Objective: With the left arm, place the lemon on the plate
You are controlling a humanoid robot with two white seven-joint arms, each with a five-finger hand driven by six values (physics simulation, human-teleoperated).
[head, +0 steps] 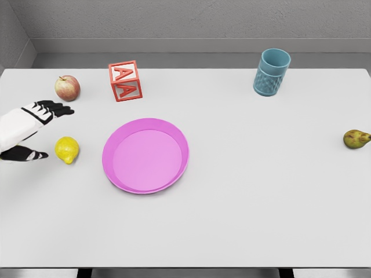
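Your left hand [32, 130] came in at 9 o'clock with fingers spread wide, holding nothing; black fingertips were near the lemon [67, 149] without touching, likely set for a side grasp. The lemon lay on the table [261, 202], just beside the plate [145, 155], at its 9 o'clock. Plate held nothing. Cup [271, 72] at 1 o'clock: contents not visible.

A red alphabet block [124, 81] on the white table [261, 191] shows the letter "A" on its front face and, seemingly, another "A" on top; no other lettering is legible
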